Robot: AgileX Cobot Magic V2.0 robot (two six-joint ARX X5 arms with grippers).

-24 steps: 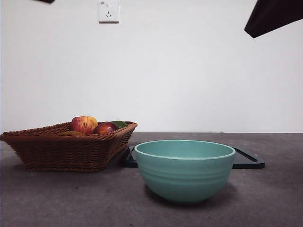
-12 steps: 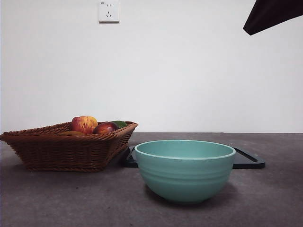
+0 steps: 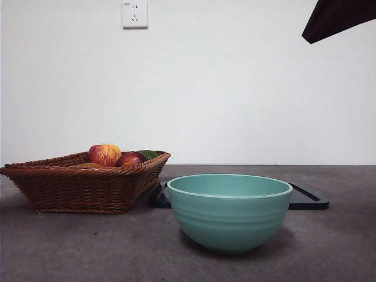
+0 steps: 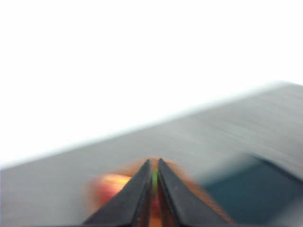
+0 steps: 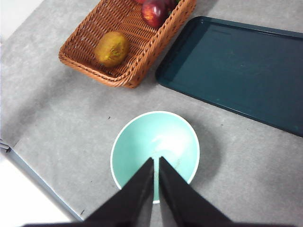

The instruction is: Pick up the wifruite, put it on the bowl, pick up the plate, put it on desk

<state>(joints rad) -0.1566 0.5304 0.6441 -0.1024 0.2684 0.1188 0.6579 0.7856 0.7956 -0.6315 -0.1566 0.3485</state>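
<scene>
The wifruite (image 5: 112, 48), a tan-brown oval, lies in the wicker basket (image 5: 128, 66); in the front view only a brown sliver of it (image 3: 88, 166) shows over the basket rim. The teal bowl (image 3: 229, 211) stands empty on the desk (image 3: 88, 252), right of the basket. My right gripper (image 5: 156, 159) hangs shut high above the bowl (image 5: 155, 151), holding nothing. My left gripper (image 4: 154, 161) is shut too; its view is blurred, with orange-red smears under the jaws. The only plate-like thing I see is a dark rectangular tray (image 5: 236, 66).
A red-and-yellow apple (image 3: 104, 154), a dark red apple (image 3: 130, 159) and a green fruit (image 3: 148, 154) fill the basket's far end. The tray (image 3: 308, 200) lies behind the bowl. A black arm tip (image 3: 338, 17) hangs at the top right corner.
A small black tip at the front view's top left has gone out of view. The dark tip at the top right hardly moved. Basket, bowl and tray did not move.
</scene>
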